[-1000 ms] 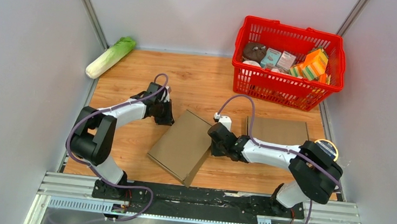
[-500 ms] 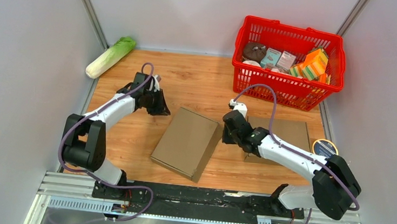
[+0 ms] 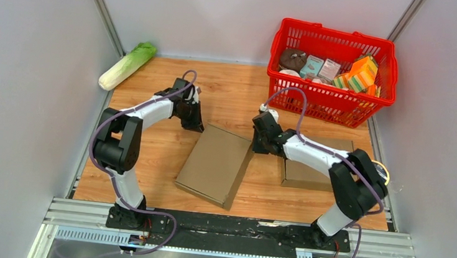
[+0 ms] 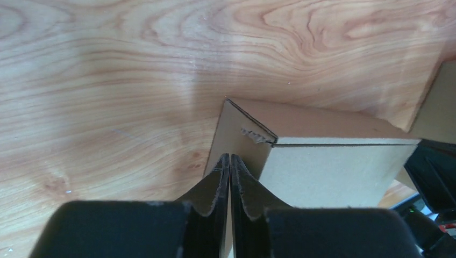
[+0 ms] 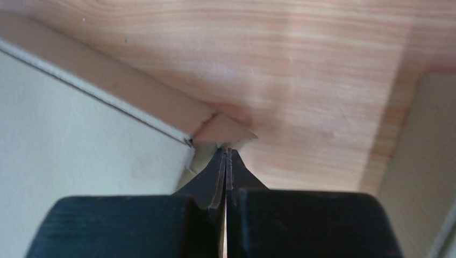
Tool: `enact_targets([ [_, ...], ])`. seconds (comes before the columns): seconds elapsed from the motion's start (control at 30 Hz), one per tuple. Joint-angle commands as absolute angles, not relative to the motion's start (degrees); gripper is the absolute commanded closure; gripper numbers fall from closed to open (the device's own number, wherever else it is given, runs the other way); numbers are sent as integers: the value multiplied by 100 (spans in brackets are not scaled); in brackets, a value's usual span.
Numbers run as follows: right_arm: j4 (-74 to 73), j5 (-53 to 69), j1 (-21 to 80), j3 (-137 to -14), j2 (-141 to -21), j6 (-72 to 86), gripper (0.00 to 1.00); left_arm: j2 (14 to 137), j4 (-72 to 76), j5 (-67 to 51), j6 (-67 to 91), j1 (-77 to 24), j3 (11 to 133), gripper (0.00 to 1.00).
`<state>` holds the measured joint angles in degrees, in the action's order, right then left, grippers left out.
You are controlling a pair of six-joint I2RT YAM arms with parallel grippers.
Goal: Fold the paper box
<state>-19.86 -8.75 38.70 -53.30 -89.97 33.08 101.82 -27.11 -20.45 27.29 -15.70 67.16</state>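
Left pincer [image 4: 229, 158] and right pincer [image 5: 226, 151], both closed and seemingly empty, sit at far corners of the brown cardboard box [image 3: 217, 163]. We judge they steady it for folding.

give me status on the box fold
Left end effector shut at box far-left corner. Right end effector shut at far-right corner. Box lies flat, closed. Cardboard sheet to its right, not blocking.

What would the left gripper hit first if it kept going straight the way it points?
The box. The left gripper, fingers together, points at the box's side close to a corner, with almost no gap showing. It may already be touching, though depth is hard to judge.
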Motion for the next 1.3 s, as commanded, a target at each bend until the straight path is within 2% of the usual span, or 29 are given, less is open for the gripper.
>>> enact_targets([
  [0.0, -890, -266, 3920, -6080, -9693, 3323, 100, 10318, -2655, -2241, 2751, -2055, 7022, 90],
  [0.07, -678, -97, 4043, -6240, -9975, 3270, 100, 10301, -2356, -2451, 2882, -2118, 6961, 91],
  [0.17, -439, 27, 4034, -5969, -9774, 3331, 100, 10266, -2469, -2348, 2831, -2101, 6961, 92],
  [0.37, -1764, -781, 3674, -5432, -9036, 2963, 100, 9889, -2716, -2022, 2655, -1644, 6777, 88],
  [0.5, -1872, -1063, 3674, -5116, -8719, 2751, 100, 9607, -2821, -1775, 2514, -1407, 6610, 86],
  [0.77, -1321, -1011, 3709, -5667, -9254, 2935, 100, 10027, -2707, -2127, 2593, -1520, 6898, 87],
  [0.87, -917, -774, 3867, -6116, -9790, 2909, 100, 10422, -2506, -2425, 2794, -1880, 7127, 89],
  [0.93, -608, -90, 3850, -6354, -10010, 3179, 100, 10573, -2243, -2767, 3074, -2030, 7180, 90],
  [1.0, 24, 551, 3762, -6041, -9837, 3461, 100, 10547, -2057, -2830, 3216, -2022, 7084, 91],
  [1.07, 325, 633, 3516, -5776, -9608, 3647, 100, 10381, -2187, -2682, 3068, -1925, 7092, 91],
  [1.13, -216, 318, 3323, -5739, -9370, 3438, 100, 10257, -2555, -2383, 2832, -1680, 7128, 91],
  [1.23, -1824, -771, 3313, -5941, -9159, 2770, 100, 9836, -2829, -2023, 2646, -1363, 6935, 81],
  [1.27, -2376, -939, 3322, -5907, -9089, 2568, 100, 9557, -2891, -1900, 2576, -1223, 6769, 75],
])
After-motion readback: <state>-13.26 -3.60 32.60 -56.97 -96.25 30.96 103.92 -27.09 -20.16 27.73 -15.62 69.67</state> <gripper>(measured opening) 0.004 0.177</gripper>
